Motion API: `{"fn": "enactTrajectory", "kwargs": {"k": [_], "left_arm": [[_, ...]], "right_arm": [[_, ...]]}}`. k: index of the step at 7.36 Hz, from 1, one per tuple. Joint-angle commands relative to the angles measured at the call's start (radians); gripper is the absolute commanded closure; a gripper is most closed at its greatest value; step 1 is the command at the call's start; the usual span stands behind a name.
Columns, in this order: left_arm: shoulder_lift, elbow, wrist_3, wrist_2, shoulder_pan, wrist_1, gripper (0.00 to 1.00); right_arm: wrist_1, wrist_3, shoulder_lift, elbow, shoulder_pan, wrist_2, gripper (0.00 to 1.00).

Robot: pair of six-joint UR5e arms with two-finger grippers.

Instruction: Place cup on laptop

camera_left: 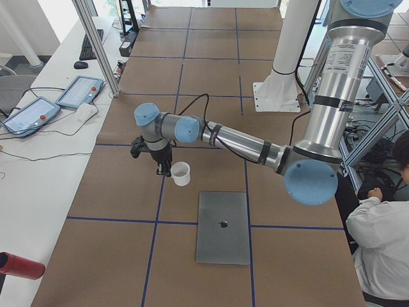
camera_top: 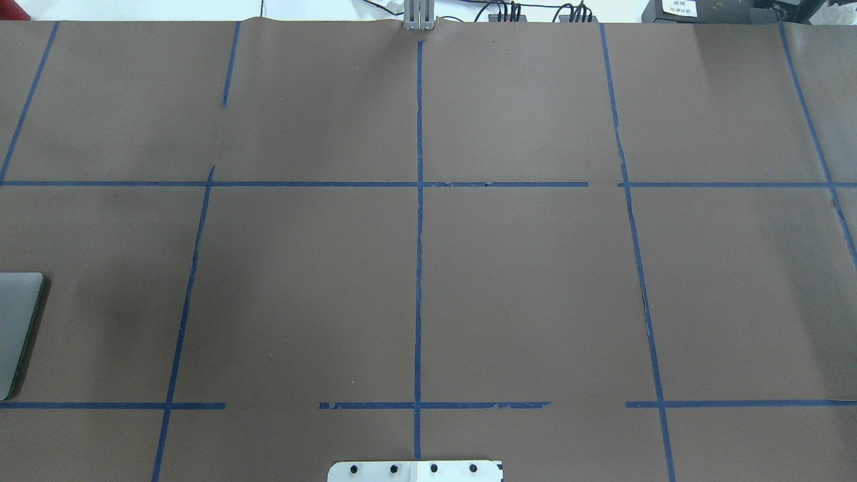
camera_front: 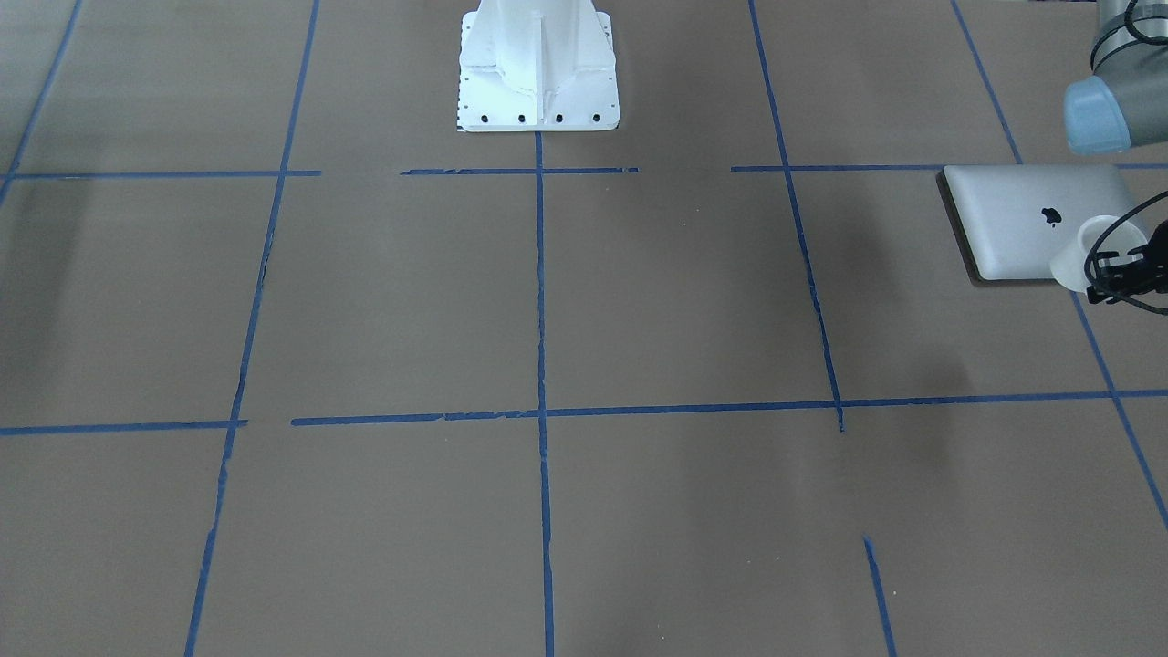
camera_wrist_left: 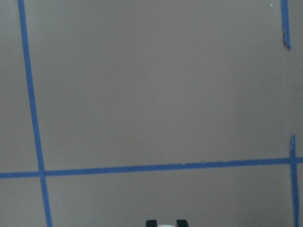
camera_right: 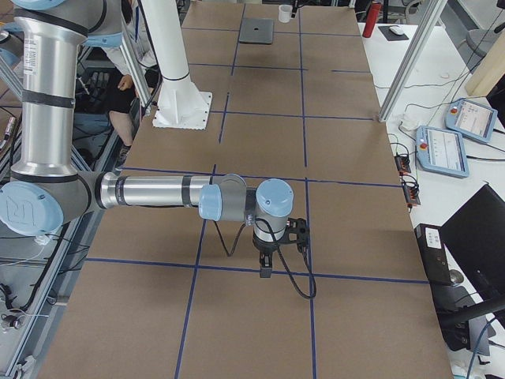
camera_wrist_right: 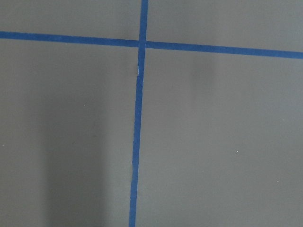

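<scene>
The silver-grey laptop (camera_front: 1022, 224) lies closed and flat at the robot's left end of the table. It also shows in the overhead view (camera_top: 17, 328) and the left side view (camera_left: 222, 227). My left gripper (camera_front: 1106, 272) is shut on the wall of the small white cup (camera_front: 1086, 251). It holds the cup (camera_left: 181, 173) above the table, by the laptop's corner on the operators' side. In the left wrist view a sliver of white shows between the fingertips (camera_wrist_left: 151, 222). My right gripper (camera_right: 267, 264) points down over bare table; I cannot tell if it is open or shut.
The white robot pedestal (camera_front: 538, 73) stands at the table's robot side. Blue tape lines (camera_top: 418, 268) grid the brown table. Teach pendants (camera_left: 80, 91) and a red bottle (camera_left: 19, 265) lie on the side bench. A seated person (camera_left: 383, 249) is near the robot.
</scene>
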Motion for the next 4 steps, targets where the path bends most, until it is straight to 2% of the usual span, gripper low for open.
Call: {"fn": "enactTrajectory", "kwargs": {"k": [1,2,4], "left_arm": [[0.198,-0.016,0.007,-0.003,0.0,-0.173,1.0],[0.242,-0.013,0.005,-0.004,-0.002,-0.212,1.0],[0.324,0.045,-0.127,-0.032,0.003,-0.432,1.0]], "right_arm": [[0.0,-0.002,0.0,0.0,0.0,0.001,0.0],[0.0,0.0,0.0,0.0,0.0,0.001,0.0],[0.0,0.0,0.0,0.0,0.0,0.0,0.0]]}}
